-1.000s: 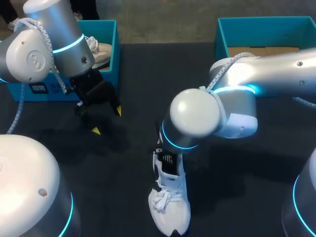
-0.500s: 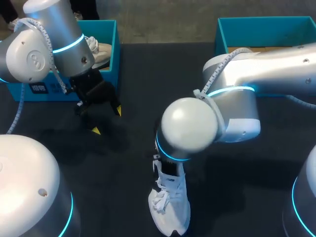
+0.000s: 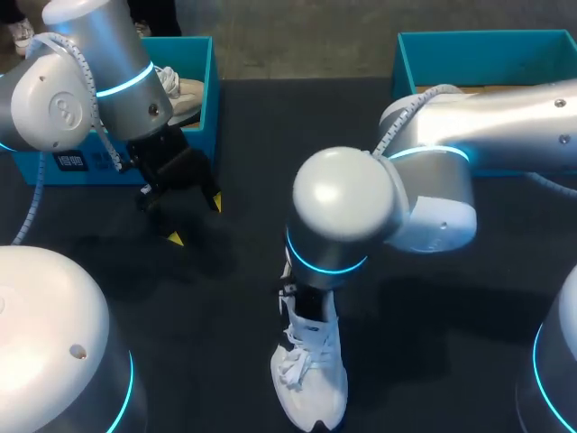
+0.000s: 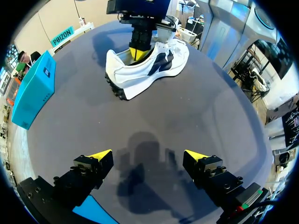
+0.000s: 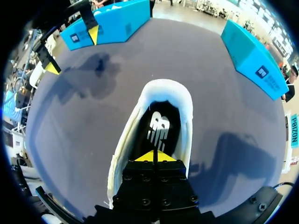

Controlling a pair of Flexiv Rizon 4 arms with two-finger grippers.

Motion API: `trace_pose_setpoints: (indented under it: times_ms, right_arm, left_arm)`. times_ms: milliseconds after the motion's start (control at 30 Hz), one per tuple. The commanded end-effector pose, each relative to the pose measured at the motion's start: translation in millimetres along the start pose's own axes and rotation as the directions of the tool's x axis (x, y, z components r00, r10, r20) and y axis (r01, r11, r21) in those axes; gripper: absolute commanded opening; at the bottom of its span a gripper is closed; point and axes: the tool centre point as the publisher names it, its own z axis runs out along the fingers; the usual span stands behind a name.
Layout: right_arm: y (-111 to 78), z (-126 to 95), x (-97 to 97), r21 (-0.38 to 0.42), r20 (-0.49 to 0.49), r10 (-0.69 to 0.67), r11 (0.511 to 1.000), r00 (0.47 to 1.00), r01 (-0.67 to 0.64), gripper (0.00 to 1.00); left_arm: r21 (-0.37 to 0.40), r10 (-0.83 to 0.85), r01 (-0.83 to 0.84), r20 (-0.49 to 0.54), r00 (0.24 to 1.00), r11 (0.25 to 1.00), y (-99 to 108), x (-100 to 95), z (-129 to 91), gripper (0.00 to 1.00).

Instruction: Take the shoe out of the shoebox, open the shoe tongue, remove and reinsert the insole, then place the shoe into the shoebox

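— Where is the white lace-up sports shoe (image 3: pixel 311 383) at this moment?

— It is stood on its sole on the dark worktop (image 3: pixel 225 307), at the robot's side, well apart from the open blue cardboard shoebox (image 3: pixel 404 63) at the far right. The right pincer (image 5: pixel 154 157) is lowered into the shoe's opening, and its yellow tips are pressed together just above the black printed insole (image 5: pixel 160 125). Whether the insole's edge is pinched between them cannot be told.

— And the left pincer (image 4: pixel 148 158)?

— It is held wide and empty above the bare worktop, well apart from the shoe.

— How can the insole step be done well?

— It is judged that the heel edge of the insole should be caught first and then lifted slowly, so that the insole is peeled out and not creased. The shoe looks light and may be dragged up together with it. It is therefore advised that the toe part be pressed down by the left pincer. The laces and the tongue should be kept out of the grip.
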Motion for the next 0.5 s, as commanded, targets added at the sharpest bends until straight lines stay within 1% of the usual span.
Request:
trace_pose_setpoints:
  times_ms: [33,167,333,500]
  right_arm:
    - [-2.7,-4.7,5.6,0.035,0.020,0.001,0.999,1.000,-0.002,0.00]
    - [-9.6,-12.5,10.3,0.043,0.029,0.003,0.999,1.000,-0.004,0.00]
    - [-20.2,-9.7,13.1,0.069,0.025,0.014,0.998,1.000,-0.016,0.00]
    - [-24.8,-7.7,12.4,0.078,0.018,0.015,0.997,1.000,-0.017,0.00]
  left_arm:
    - [-0.003,0.000,0.000,-0.001,1.000,1.000,-0.2,0.3,0.0,1.00]
    - [-0.003,0.000,0.000,-0.001,1.000,1.000,-0.2,0.3,0.0,1.00]
    - [-0.003,0.000,0.000,-0.001,1.000,1.000,-0.2,0.3,0.0,1.00]
    - [-0.003,0.000,0.000,-0.001,1.000,1.000,-0.2,0.3,0.0,1.00]
